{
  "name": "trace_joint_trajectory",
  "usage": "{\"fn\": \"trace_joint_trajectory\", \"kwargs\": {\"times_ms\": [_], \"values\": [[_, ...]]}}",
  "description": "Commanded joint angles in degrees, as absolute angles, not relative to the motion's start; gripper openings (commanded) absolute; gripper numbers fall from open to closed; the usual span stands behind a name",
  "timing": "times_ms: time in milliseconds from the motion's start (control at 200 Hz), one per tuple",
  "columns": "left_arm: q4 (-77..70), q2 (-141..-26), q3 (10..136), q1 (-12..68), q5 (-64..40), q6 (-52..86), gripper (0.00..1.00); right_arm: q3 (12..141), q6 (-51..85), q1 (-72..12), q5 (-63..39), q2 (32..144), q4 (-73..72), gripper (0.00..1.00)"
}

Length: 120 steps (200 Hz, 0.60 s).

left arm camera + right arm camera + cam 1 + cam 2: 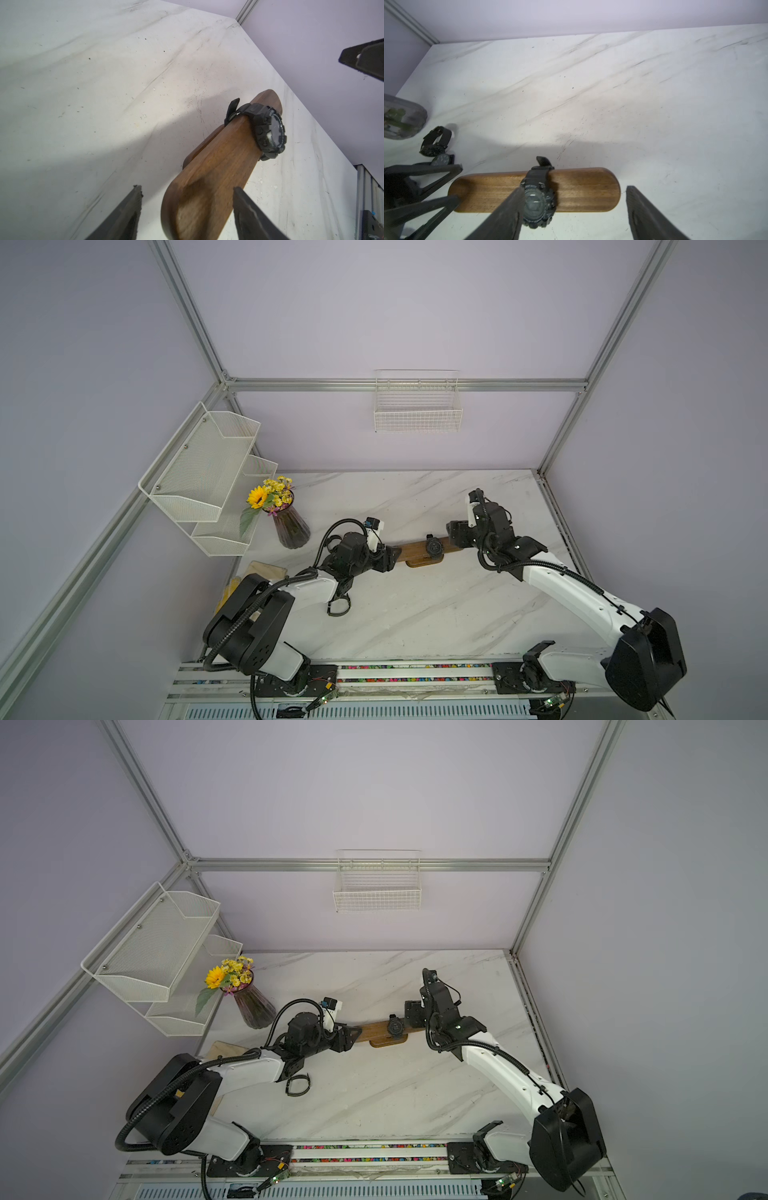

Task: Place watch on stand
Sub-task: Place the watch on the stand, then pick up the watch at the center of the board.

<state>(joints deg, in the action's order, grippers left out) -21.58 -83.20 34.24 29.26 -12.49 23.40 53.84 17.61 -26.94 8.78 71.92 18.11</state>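
The black watch is strapped around the middle of the stand, on its wooden bar, with the left gripper spread open astride the stand's left end and the right gripper spread open over the stand's right half, neither gripping anything.

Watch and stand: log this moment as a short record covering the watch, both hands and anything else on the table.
watch: strapped around the stand's bar, near its middle
stand: upright on the marble table
left hand: open, fingers either side of one bar end, gaps showing
right hand: open, one finger by the watch, one past the other bar end
spare watches: two on the table near the vase
task: looks done
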Motion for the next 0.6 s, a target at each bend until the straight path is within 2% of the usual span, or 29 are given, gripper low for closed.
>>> {"fn": "trace_joint_trajectory", "kwargs": {"times_ms": [0,140,215,405,595], "values": [[-11.9,-74.0,36.9,28.7,-7.2,22.5,0.80,52.0,18.1,-27.2,6.0,69.0,20.2,0.79],[5.7,-63.2,37.9,28.7,2.1,24.0,1.00,48.5,20.4,-27.2,6.5,63.2,18.0,0.84],[15.5,-57.8,38.2,28.7,6.3,25.7,1.00,46.2,22.4,-27.2,7.9,59.6,17.4,0.90],[31.4,-46.3,35.2,28.1,18.1,32.3,1.00,41.5,23.4,-27.2,7.4,53.2,14.7,0.91],[36.1,-48.2,33.9,25.0,21.9,38.1,1.00,39.9,24.0,-27.2,4.6,53.6,11.8,0.91]]}}
